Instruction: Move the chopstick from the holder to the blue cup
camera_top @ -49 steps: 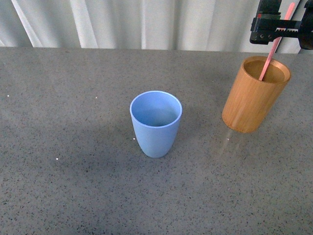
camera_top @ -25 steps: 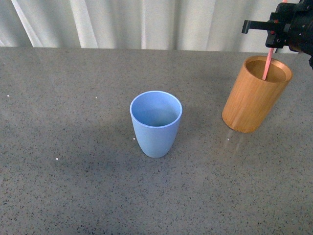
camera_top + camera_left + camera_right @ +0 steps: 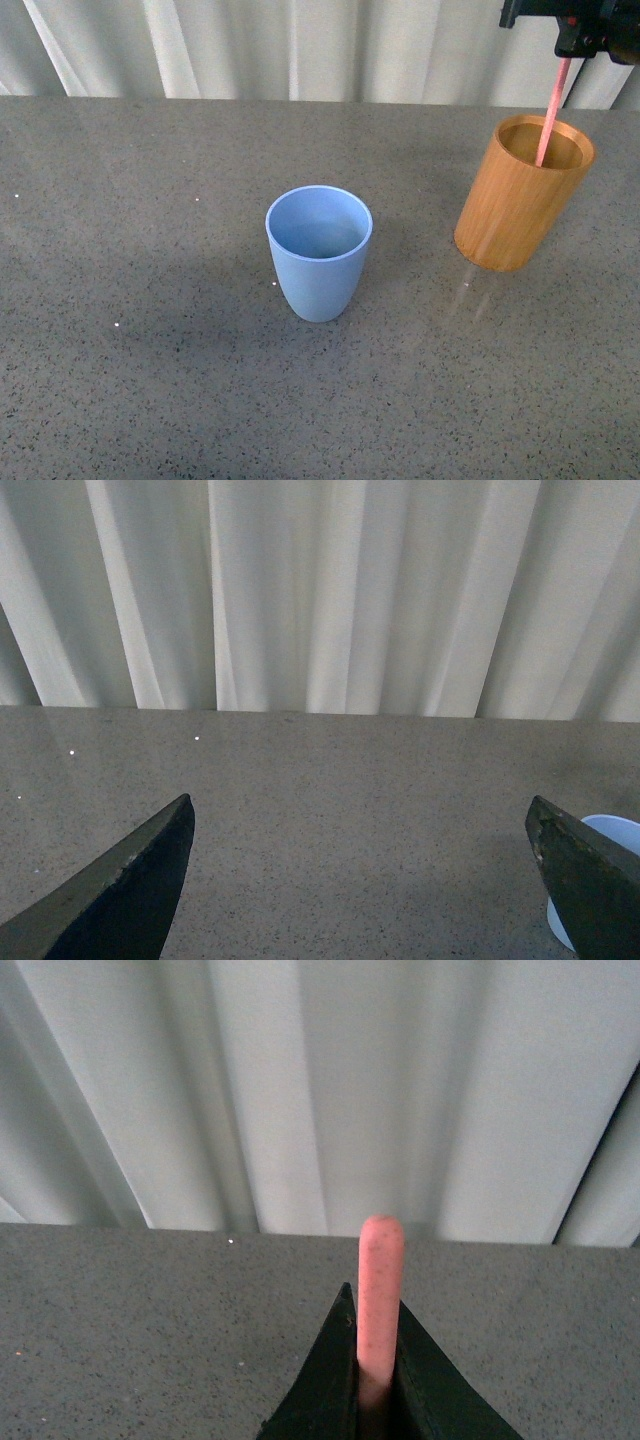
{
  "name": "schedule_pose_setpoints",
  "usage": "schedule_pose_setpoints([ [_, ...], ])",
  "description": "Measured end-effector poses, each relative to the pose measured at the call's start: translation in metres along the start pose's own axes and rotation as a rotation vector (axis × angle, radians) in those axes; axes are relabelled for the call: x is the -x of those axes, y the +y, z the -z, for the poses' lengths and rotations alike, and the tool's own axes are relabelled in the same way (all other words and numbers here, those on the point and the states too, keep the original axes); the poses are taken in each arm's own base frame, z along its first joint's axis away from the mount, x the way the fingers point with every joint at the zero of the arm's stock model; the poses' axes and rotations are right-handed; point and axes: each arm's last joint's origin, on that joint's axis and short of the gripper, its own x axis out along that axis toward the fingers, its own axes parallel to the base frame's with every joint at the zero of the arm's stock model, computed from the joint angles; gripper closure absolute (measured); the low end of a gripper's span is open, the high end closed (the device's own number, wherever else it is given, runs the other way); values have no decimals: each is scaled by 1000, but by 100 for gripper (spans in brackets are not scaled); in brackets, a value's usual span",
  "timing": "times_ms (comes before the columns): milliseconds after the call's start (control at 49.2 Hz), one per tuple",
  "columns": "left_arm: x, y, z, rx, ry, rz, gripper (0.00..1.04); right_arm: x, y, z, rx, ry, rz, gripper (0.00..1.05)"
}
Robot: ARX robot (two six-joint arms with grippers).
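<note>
At the far right of the bench [image 3: 150,350], the right gripper [image 3: 566,45] hangs above the holder [image 3: 520,205], clamped on the upper part of the chopstick [image 3: 550,110]. The stick's lower end sits inside the holder's mouth, leaning slightly. From the right wrist camera, its rounded pink tip pokes up between the two dark fingers [image 3: 325,1385]. Well apart to the left, the blue cup [image 3: 318,260] stands upright near the bench's middle. The left gripper [image 3: 358,805] hovers with its fingers spread wide, beside the cup.

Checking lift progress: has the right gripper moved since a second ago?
Yes. The right gripper has risen against the holder, drawing the chopstick up; its tip is still inside.
</note>
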Motion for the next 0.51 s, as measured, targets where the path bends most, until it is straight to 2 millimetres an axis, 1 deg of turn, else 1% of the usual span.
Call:
schedule_pose_setpoints([
  [203,0,0,0,0,0,0,7,11,16,-26,50,-85,-21,103],
  [285,0,0,0,0,0,0,7,15,23,-44,56,-127,-19,103],
  [407,0,0,0,0,0,0,7,24,40,-84,56,-218,-52,103],
  [488,0,0,0,0,0,0,7,28,52,-101,53,-258,-78,103],
  [508,0,0,0,0,0,0,7,29,53,-102,52,-261,-80,103],
])
